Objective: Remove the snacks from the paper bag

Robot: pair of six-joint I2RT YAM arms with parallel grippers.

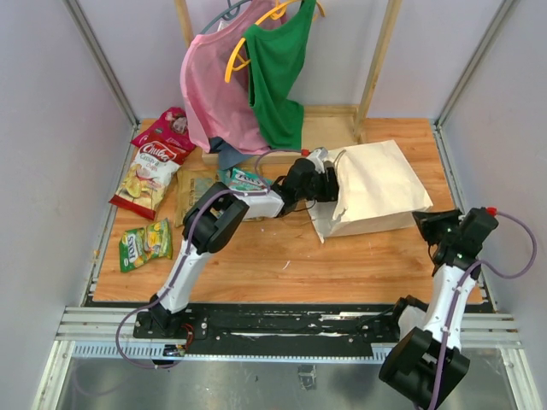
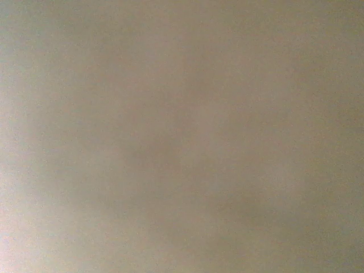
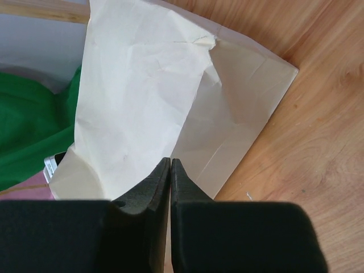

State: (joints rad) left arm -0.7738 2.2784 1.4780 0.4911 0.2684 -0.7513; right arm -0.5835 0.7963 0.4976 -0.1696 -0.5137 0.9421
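Observation:
The cream paper bag [image 1: 376, 184] lies on its side on the wooden table, its mouth toward the left. My left arm's wrist [image 1: 309, 181] reaches into that mouth, and the gripper's fingers are hidden inside. The left wrist view shows only blurred beige paper [image 2: 182, 136]. Several snacks lie outside the bag at the left: a pink-red packet [image 1: 165, 128], a red-and-white one [image 1: 150, 175], a yellow-green one [image 1: 145, 244] and a teal one [image 1: 248, 180] beside my left forearm. My right gripper [image 3: 171, 160] is shut on the paper at the bag's [image 3: 148, 85] right end.
A pink garment [image 1: 214, 94] and a green garment [image 1: 278, 73] hang on hangers from a wooden frame [image 1: 376, 60] at the back, above the table. Grey walls close in the table on both sides. A clear wrapper [image 1: 193, 195] lies by the left arm.

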